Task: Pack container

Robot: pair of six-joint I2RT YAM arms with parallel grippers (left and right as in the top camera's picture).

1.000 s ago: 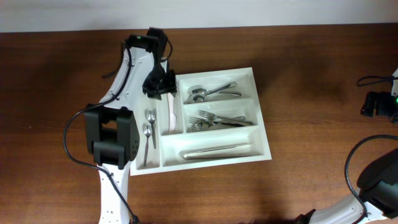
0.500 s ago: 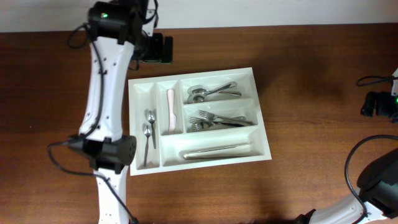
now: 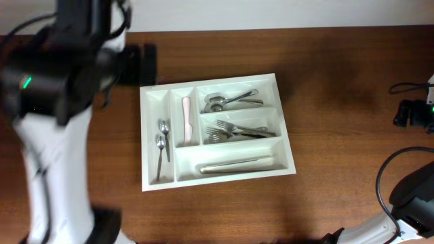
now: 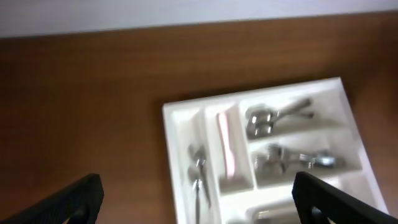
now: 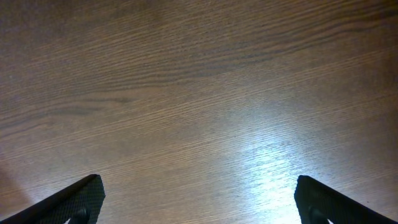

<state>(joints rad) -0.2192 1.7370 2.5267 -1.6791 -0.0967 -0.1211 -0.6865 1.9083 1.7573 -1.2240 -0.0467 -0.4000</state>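
The white cutlery tray lies mid-table, also in the left wrist view. Its narrow compartments hold two small spoons and a pink utensil. The wide ones hold spoons, forks and knives. My left gripper is open and empty, raised high above the table at the tray's far left; its fingers sit at the lower corners of the wrist view. My right gripper is open and empty over bare wood at the far right.
The left arm looms large and blurred over the table's left side. The right arm's base and cables sit at the right edge. A pale wall strip runs along the table's far edge.
The left arm has lifted away from the tray's pink utensil compartment and swung up and to the left. The pink utensil stays in the tray. The right arm has not moved.
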